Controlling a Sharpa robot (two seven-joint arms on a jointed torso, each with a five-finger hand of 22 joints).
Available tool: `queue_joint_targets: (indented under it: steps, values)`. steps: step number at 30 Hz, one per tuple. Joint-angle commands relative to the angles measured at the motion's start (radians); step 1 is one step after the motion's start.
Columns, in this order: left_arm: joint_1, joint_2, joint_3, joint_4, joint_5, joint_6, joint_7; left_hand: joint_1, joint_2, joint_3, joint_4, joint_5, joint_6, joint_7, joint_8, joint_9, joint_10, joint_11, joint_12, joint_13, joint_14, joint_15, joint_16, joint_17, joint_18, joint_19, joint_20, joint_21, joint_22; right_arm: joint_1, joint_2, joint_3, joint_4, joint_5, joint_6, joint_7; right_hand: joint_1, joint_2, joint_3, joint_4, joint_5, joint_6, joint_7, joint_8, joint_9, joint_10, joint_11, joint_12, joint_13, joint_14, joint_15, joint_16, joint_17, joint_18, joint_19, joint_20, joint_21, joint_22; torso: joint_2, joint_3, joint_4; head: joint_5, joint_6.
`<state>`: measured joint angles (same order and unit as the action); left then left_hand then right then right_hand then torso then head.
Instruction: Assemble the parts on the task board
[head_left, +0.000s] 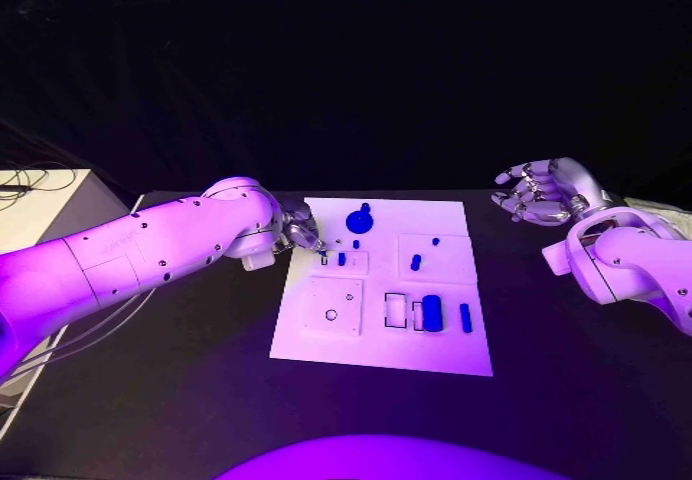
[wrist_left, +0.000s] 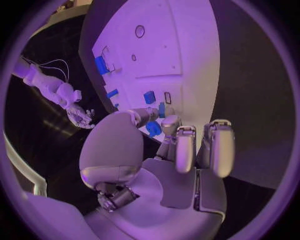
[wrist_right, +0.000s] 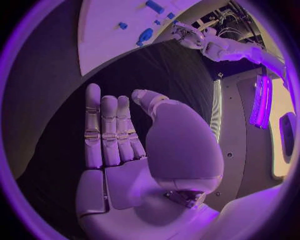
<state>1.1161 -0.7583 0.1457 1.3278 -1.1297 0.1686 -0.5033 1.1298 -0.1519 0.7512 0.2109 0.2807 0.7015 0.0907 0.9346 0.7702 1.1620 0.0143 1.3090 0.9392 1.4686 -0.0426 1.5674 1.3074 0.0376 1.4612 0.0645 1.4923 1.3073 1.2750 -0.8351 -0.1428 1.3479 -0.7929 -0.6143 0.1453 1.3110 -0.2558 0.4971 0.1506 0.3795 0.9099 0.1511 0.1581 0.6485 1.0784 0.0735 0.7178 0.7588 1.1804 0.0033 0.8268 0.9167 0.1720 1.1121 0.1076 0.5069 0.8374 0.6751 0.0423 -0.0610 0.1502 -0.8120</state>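
Observation:
The white task board (head_left: 378, 340) lies in the middle of the black table. Blue parts stand on it: a large round one (head_left: 361, 220) at the far end, small pegs (head_left: 415, 262), and a tall piece (head_left: 431, 312) beside a slim bar (head_left: 464, 317) near the front. My left hand (head_left: 300, 235) reaches over the board's left edge. In the left wrist view its thumb and a finger pinch a small blue part (wrist_left: 153, 129) just above the board (wrist_left: 187, 55). My right hand (head_left: 541, 192) hangs open in the air to the right of the board, its fingers (wrist_right: 109, 130) partly curled and holding nothing.
A rectangular recess (head_left: 395, 310) and a small round hole (head_left: 330, 315) show in the board's near half. A pale cabinet (head_left: 43, 205) with cables stands off the table's left side. Bare black table (head_left: 577, 380) surrounds the board.

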Motion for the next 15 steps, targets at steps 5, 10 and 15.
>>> queue_joint_targets:
  steps: [5, 10, 15]
  values:
    - [-0.003, 0.002, -0.003, 0.012, -0.047, -0.020, 0.005, -0.008, 0.006, 0.196, -0.189, 0.003, 0.009, -0.002, 0.007, -0.001, 0.005, 0.000, 0.003, 0.001, 0.102, -0.003, 0.003, 0.263, -0.004, 0.022, -0.005, 0.007, 0.131, -0.001, 0.001, 0.000, 0.001, 0.015, 0.004, 0.018, 0.001, -0.004, 0.004, 0.000, 0.006, -0.004, 0.007, -0.005, 0.002, -0.001, -0.002, -0.008, -0.005, -0.005, 0.002, -0.009, -0.004, 0.011, 0.006, 0.003, -0.008, -0.004, 0.001, 0.0019, -0.0008, 0.000, -0.005]
    - [-0.006, 0.004, -0.007, 0.013, -0.054, -0.022, 0.005, -0.008, 0.006, 0.196, -0.189, 0.003, 0.009, -0.002, 0.007, -0.001, 0.005, 0.000, 0.003, 0.001, 0.102, -0.003, 0.003, 0.263, -0.004, 0.022, -0.005, 0.007, 0.131, -0.002, 0.001, 0.000, 0.000, 0.017, 0.006, 0.019, 0.000, -0.003, 0.004, 0.001, 0.006, -0.003, 0.007, -0.004, 0.003, 0.000, -0.002, -0.009, -0.008, -0.005, 0.002, -0.011, -0.006, 0.011, 0.007, 0.003, -0.011, -0.007, 0.001, 0.0015, -0.0011, 0.000, -0.009]
    - [-0.009, 0.004, -0.010, 0.015, -0.056, -0.024, 0.006, -0.008, 0.006, 0.198, -0.190, 0.003, 0.010, -0.002, 0.007, -0.001, 0.006, -0.001, 0.003, 0.001, 0.102, -0.003, 0.003, 0.263, -0.004, 0.022, -0.005, 0.007, 0.132, -0.002, 0.000, 0.000, 0.000, 0.022, 0.011, 0.021, 0.000, -0.003, 0.004, 0.000, 0.006, -0.003, 0.007, -0.004, 0.004, 0.000, -0.003, -0.010, -0.011, -0.005, 0.002, -0.012, -0.008, 0.011, 0.008, 0.003, -0.013, -0.009, 0.000, 0.0016, -0.0006, 0.001, -0.012]
